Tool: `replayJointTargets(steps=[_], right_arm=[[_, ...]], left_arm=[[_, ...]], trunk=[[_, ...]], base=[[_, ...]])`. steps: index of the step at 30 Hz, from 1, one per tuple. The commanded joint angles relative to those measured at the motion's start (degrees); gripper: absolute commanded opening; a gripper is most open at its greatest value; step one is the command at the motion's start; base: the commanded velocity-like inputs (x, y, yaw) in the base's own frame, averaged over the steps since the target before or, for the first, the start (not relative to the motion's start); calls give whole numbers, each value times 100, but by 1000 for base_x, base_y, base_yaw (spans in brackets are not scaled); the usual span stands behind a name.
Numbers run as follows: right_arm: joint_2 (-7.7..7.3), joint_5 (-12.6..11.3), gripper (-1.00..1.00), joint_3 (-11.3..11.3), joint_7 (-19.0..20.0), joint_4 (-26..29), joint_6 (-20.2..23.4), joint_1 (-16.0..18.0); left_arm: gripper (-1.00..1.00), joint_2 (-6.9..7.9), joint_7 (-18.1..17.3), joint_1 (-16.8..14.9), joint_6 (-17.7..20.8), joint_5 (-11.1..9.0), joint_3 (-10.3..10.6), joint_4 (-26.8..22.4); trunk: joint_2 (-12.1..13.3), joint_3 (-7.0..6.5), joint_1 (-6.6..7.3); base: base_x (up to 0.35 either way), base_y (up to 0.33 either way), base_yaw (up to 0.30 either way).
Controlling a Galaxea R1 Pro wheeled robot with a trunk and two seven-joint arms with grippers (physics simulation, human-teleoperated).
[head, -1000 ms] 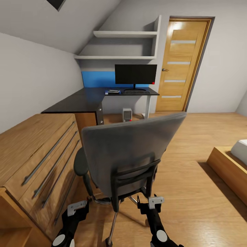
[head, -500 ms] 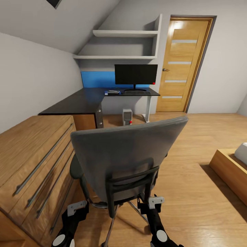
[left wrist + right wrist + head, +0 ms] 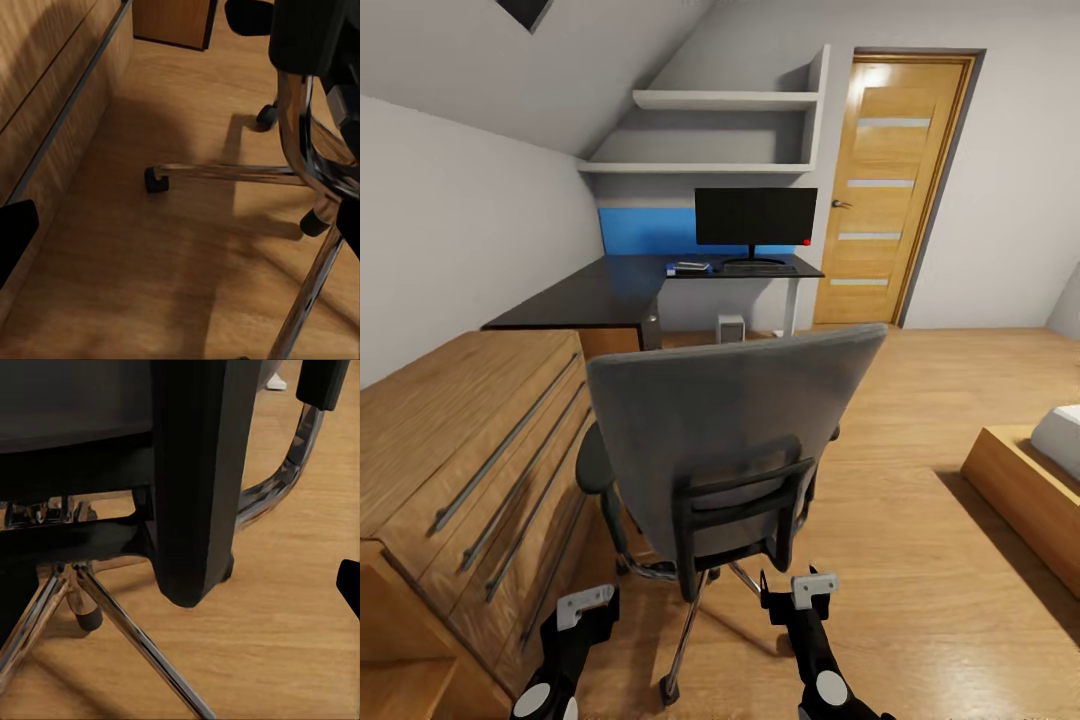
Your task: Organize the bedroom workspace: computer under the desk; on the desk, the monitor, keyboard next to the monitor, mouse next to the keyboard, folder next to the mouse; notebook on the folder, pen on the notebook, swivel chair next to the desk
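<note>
Since a second ago, chair (image 3: 730, 440) is seen farther off; casters (image 3: 155, 180) are shown by the wrist views. Grippers' openness cannot be told.

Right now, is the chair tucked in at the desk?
No, the chair stands out on the open floor just ahead of both grippers, well short of the desk along the far wall.

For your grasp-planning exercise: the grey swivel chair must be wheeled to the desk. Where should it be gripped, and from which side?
Probably the black frame bar across the grey swivel chair backrest's rear, approached from behind. The back faces the robot, and that bar sits just ahead of the right tool.
</note>
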State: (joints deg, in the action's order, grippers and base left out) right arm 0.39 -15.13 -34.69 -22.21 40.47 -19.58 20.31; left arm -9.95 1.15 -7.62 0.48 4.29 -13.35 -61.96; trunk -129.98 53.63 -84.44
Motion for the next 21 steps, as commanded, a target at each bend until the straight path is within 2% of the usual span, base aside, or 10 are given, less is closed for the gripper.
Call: replayJointTargets(steps=[1,8,15,21], right_arm=[[-4,-58,100,-37,-29,-4,-37,8],[2,-57,100,-38,-29,-4,-37,8],[4,-52,100,-34,-29,-4,-37,8],[4,-51,100,-31,-33,-4,-37,8]], left_arm=[[100,-5,9,-2,5,45,-9,-3],[100,-5,9,-2,5,45,-6,-3],[100,-5,7,-3,5,45,-2,1],[100,-5,-3,-3,5,50,6,82]], trunk=[[-2,5,2],[-2,5,2],[-2,5,2],[-2,5,2]], base=[[-41,0,0],[-62,0,0],[-261,-15,0],[-285,-105,0]])
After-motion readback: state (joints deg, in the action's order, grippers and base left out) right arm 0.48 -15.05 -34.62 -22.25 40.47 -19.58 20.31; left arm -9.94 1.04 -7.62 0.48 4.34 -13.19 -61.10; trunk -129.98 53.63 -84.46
